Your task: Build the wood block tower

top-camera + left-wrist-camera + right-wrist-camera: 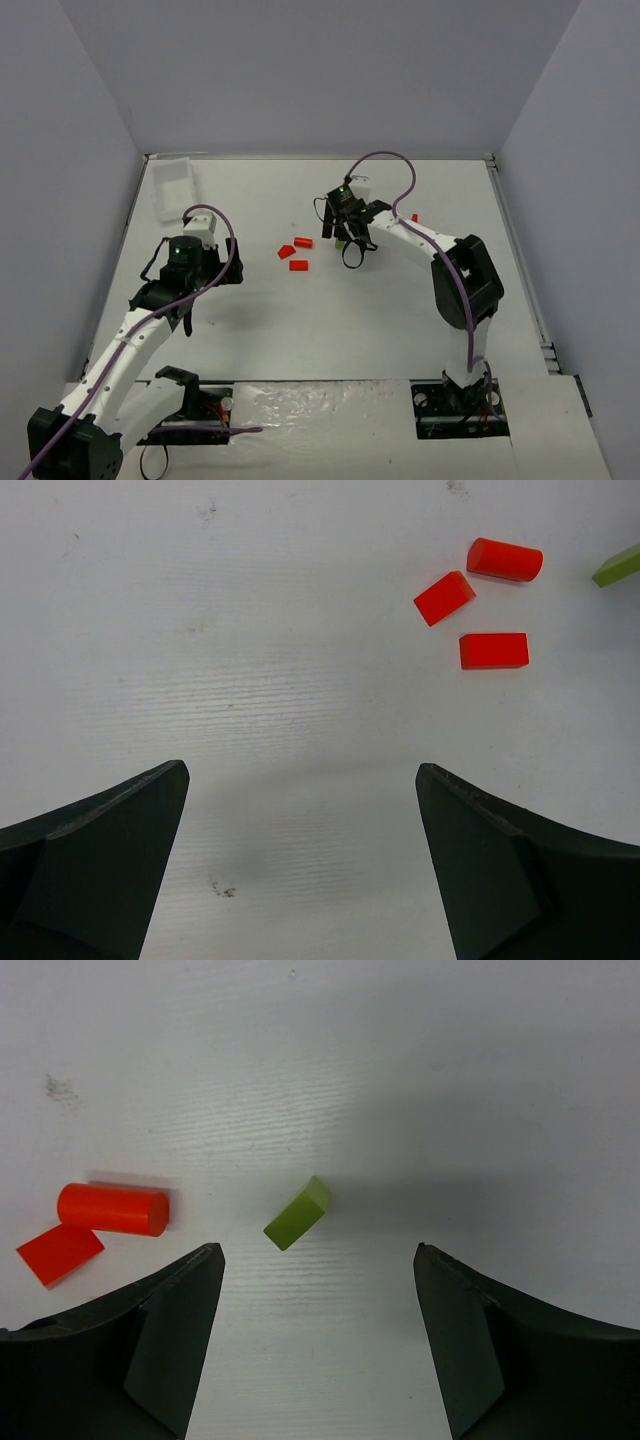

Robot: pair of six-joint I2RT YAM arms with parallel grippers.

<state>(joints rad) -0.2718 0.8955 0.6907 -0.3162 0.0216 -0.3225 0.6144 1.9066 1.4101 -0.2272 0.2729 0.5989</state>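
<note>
Three bright red-orange blocks lie loose on the white table: a cylinder (303, 242), a slanted block (287, 252) and a rectangular block (298, 265). The left wrist view shows them as cylinder (505, 559), slanted block (445, 597) and rectangular block (494, 650). A yellow-green stick (297, 1213) lies flat just ahead of my right gripper (317, 1250), which is open and empty above the table, with the cylinder (112, 1209) to its left. My left gripper (302, 772) is open and empty over bare table, left of the blocks. No tan piece shows. Nothing is stacked.
A clear white plastic tray (172, 187) lies at the far left of the table. A small red piece (414, 217) lies beside the right arm's forearm. Grey walls close the table on three sides.
</note>
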